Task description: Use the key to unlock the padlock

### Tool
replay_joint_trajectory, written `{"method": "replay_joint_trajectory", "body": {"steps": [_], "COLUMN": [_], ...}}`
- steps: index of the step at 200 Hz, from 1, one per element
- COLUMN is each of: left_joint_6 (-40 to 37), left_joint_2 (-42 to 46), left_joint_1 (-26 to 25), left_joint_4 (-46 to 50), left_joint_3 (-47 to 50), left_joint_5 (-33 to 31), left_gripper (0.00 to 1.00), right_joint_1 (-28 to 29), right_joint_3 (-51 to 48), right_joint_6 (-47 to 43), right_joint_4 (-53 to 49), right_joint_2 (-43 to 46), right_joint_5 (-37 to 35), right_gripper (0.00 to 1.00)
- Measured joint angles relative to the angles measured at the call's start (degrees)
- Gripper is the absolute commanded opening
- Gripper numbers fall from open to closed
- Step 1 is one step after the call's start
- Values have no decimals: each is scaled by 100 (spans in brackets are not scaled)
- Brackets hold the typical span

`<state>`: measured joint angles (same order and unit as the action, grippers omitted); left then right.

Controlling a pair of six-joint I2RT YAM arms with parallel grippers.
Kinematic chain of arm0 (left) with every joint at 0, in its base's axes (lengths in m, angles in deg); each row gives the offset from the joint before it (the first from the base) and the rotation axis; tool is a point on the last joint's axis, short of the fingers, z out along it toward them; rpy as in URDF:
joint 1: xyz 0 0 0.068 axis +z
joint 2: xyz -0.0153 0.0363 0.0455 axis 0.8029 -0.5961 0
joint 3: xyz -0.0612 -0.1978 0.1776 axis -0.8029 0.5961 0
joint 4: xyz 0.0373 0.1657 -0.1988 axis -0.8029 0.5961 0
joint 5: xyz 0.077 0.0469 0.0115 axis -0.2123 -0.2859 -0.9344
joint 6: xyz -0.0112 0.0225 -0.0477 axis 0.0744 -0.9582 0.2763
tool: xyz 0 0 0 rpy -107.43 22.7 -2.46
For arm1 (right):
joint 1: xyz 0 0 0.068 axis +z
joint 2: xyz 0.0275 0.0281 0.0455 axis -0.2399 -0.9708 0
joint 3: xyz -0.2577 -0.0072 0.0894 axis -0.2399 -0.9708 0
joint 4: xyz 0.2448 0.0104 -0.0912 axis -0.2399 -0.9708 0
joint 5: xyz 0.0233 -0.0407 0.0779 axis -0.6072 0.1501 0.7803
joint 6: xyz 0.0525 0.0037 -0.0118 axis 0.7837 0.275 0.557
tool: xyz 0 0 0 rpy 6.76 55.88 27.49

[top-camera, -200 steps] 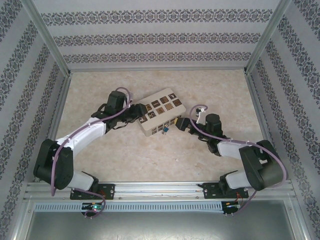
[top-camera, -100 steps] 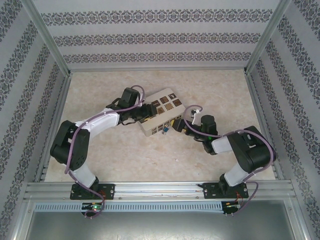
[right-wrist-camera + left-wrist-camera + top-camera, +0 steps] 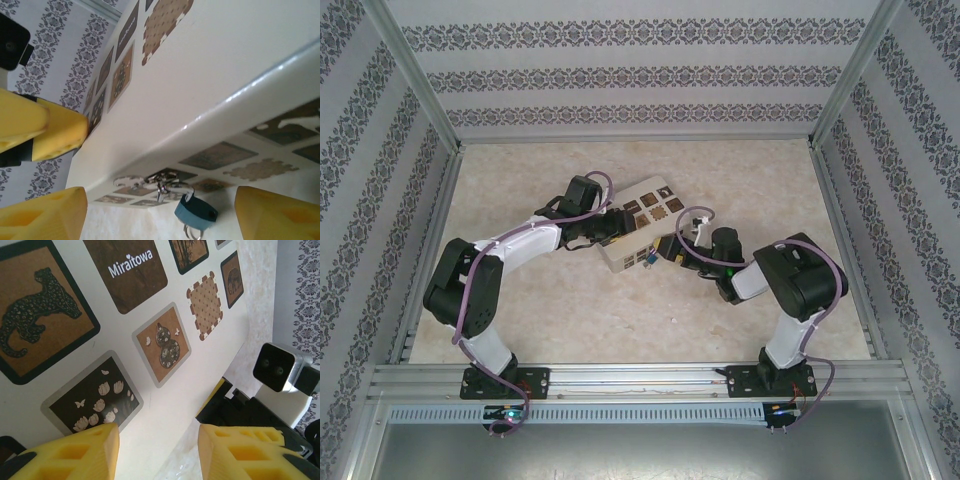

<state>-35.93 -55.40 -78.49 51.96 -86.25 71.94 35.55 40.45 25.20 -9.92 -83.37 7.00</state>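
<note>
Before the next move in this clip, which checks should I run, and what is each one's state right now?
1. Padlock in sight: ok, it hangs at the front of the box.
2. Right pincer open: ok, it is empty, with a finger on either side of the padlock and not touching it.
3. Key in a pincer: not ok, both are empty. Where the key lies: cannot tell.
4. Left pincer bracing the box: cannot tell. It is open over the lid's edge and contact is unclear.
5. Padlock locked or unlocked: cannot tell.
</note>
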Motion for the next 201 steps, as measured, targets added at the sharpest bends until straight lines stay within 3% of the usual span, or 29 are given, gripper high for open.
{"method": "replay_joint_trajectory", "body": {"steps": [157, 201], "left_joint_6": [0, 0], "left_joint_2": [2, 2], "left_joint_1": [0, 0], "left_joint_4": [0, 0], "left_joint_3": [0, 7], "left_joint_5": [0, 0], "left_gripper": [45, 45], "right_joint_1": [111, 199], "right_joint_3": [254, 313], "right_joint_6": [109, 92], "right_joint_4": [938, 1029], "right_joint_2": [-820, -866], "right_joint_5": [614, 734], "right_gripper": [71, 63]}}
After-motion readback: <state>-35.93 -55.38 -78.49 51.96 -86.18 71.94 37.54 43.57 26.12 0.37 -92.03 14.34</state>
